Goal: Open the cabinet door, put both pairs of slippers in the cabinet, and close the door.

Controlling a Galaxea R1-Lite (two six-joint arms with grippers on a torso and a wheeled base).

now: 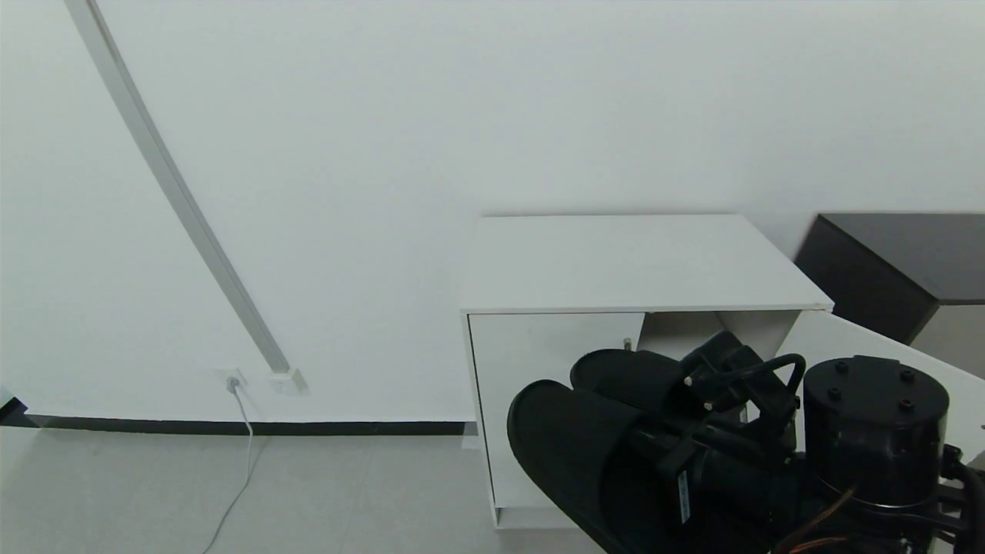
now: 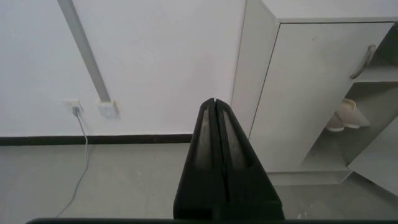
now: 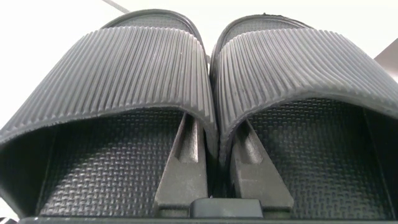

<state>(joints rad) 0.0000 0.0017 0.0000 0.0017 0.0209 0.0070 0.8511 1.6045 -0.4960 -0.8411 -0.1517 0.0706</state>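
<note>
The white cabinet [image 1: 631,261] stands against the wall, its left door shut and its right door [image 1: 869,346] swung out. My right gripper [image 1: 692,419] holds a pair of black slippers [image 1: 573,442] just in front of the opening, toes toward the cabinet. In the right wrist view the gripper [image 3: 214,134] has one finger under each strap and is shut on the touching inner walls of the black slippers [image 3: 149,74]. My left gripper [image 2: 214,107] is shut and empty, off to the cabinet's left side. A pale pair of slippers [image 2: 347,115] rests on a shelf inside the cabinet [image 2: 305,93].
A dark piece of furniture [image 1: 900,261] stands to the right of the cabinet. A wall socket with a cable [image 1: 231,382] and a slanted cable duct [image 1: 177,192] are on the wall to the left. Bare floor [image 1: 154,492] lies left of the cabinet.
</note>
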